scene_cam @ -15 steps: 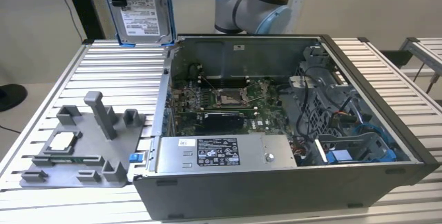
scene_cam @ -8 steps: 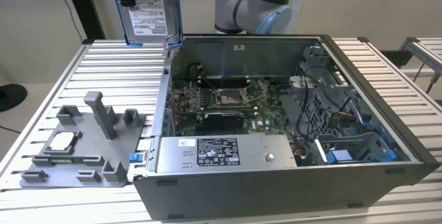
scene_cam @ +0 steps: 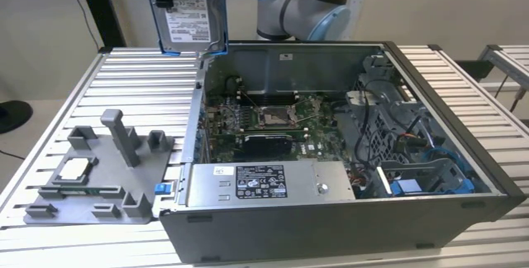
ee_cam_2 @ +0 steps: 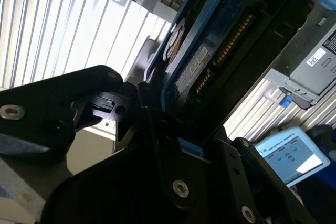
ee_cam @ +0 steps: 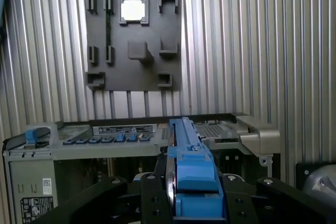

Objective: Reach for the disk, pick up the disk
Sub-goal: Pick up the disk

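the claw is pinching the disk, its black fingers pressed against either side of the blue frame in the first wrist view. in the second wrist view the same grip shows from close by, with the disk standing on edge out of the claw. in the exterior view the disk hangs upright in the air, its white label facing the camera, above the far corner of the open computer case on the exterior view's left, clear of the ribbed metal worktop. the robot arm stands behind the case. inside the case lie the green board and a grey box with a black-and-white label. beside the case, on the exterior view's left, a grey tray rests on the worktop with a small square chip seated in it.
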`<act>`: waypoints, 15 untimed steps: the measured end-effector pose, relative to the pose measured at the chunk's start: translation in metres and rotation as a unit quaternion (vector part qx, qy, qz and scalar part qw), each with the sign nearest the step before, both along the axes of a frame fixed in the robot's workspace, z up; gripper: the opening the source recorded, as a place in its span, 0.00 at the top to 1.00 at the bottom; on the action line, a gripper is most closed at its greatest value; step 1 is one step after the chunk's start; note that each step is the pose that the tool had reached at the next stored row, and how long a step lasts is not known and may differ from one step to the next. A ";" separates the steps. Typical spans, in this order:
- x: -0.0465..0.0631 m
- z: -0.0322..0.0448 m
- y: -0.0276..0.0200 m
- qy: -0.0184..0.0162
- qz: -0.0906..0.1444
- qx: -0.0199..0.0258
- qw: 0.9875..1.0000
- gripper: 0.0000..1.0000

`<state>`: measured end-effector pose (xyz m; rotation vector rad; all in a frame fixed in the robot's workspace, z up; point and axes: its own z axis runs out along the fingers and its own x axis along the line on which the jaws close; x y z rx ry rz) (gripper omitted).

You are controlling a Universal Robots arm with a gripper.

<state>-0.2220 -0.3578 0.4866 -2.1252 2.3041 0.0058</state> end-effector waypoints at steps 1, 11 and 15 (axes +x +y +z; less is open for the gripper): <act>0.002 0.0000 0.0000 0.000 0.000 0.000 1.000 1.00; 0.022 0.0000 0.0000 0.000 0.000 0.000 1.000 1.00; 0.030 0.0000 0.0000 0.000 0.000 0.000 1.000 1.00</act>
